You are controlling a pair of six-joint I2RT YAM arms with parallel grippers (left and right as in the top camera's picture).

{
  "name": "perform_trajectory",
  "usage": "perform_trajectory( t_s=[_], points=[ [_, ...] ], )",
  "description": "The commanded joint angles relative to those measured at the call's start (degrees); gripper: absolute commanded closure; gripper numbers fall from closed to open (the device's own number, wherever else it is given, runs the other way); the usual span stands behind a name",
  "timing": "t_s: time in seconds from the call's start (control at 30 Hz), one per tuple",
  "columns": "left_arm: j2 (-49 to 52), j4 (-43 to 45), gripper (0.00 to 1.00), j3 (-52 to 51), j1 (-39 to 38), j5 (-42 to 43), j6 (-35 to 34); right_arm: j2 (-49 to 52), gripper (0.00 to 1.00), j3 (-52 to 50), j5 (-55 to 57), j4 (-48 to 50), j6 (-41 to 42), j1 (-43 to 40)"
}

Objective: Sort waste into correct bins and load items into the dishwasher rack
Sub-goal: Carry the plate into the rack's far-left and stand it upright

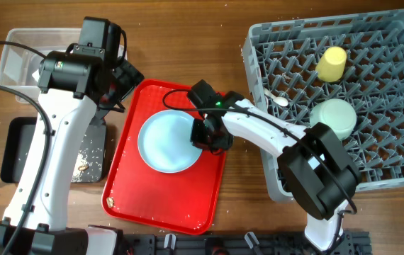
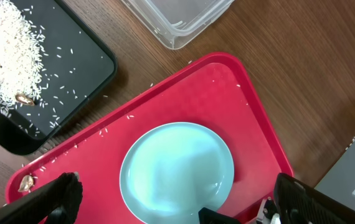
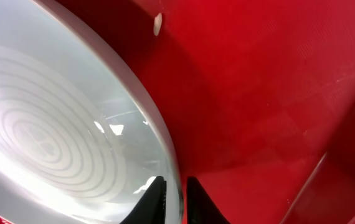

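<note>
**Right gripper** (image 3: pixel 176 190): is sitting at the bottom edge of the right wrist view. Its two dark fingertips are closing to a narrow gap, one on each side of the plate's rim, and are pinching that rim.

**Pale blue plate** (image 1: pixel 166 142): is lying on the red tray, at the centre of the overhead frame. The right gripper is gripping it at its right edge. Its surface is showing concentric rings in the right wrist view.

**Red tray** (image 1: pixel 209 191): is resting on the wooden table at lower centre and is carrying the plate. A brown food scrap (image 2: pixel 26 182) is lying near the tray's lower-left corner, with scattered rice grains around it.

**Left gripper** (image 2: pixel 177 186): is hovering over the tray's upper-left corner. Its fingers are standing wide apart at the two bottom corners of the left wrist view and are holding nothing.

**Black tray** (image 1: pixel 18 149): is sitting at the left of the overhead frame, just beside the red tray, and is holding a pile of rice scraps (image 2: pixel 9 43) with brown bits.

**Clear tub** (image 1: pixel 18 49): is standing at upper left, above the black tray. The left arm is partly hiding it.

**Dishwasher rack** (image 1: pixel 259 42): is filling the right side of the overhead frame. It is holding the yellow cup (image 1: pixel 332 62) at upper centre, the mint-green bowl (image 1: pixel 333 117) below the cup, and the white spoon (image 1: pixel 278 99) near its left wall.
</note>
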Motion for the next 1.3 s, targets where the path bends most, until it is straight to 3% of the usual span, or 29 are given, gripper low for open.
perform_trajectory(
  t_s=[0.0,0.1,0.2,0.53,0.63,0.87,0.9,1.0,1.1,1.27],
  points=[
    [0.3,0.1,0.00,0.4,0.2,-1.0,0.3,1.1,0.89,-0.1,1.0,0.3,1.3,0.3],
    [0.3,0.1,0.00,0.4,0.2,-1.0,0.3,1.1,0.96,-0.2,1.0,0.3,1.3,0.3],
    [0.3,0.1,0.00,0.4,0.2,-1.0,0.3,1.1,0.96,0.2,1.2,0.4,1.3,-0.2],
    [0.3,0.1,0.00,0.4,0.2,-1.0,0.3,-8.7,0.96,7.8,11.1,-7.9,-9.6,-14.3],
    [0.3,0.1,0.00,0.4,0.2,-1.0,0.3,-12.4,0.96,12.4,11.7,-9.1,-16.9,-20.9],
    [0.3,0.1,0.00,0.4,0.2,-1.0,0.3,-21.7,0.96,15.1,41.6,-11.2,-17.1,-29.2],
    [0.3,0.1,0.00,0.4,0.2,-1.0,0.3,-22.3,0.96,15.1,50.4,-11.5,-17.2,-30.1],
    [0.3,0.1,0.00,0.4,0.2,-1.0,0.3,-21.6,0.96,14.8,62.2,-10.8,-17.1,-30.2],
    [0.3,0.1,0.00,0.4,0.2,-1.0,0.3,-20.7,0.96,14.4,67.9,-8.4,-17.0,-30.2],
    [0.3,0.1,0.00,0.4,0.2,-1.0,0.3,-15.5,0.96,13.0,66.9,-2.1,-23.1,-30.3]
  ],
)
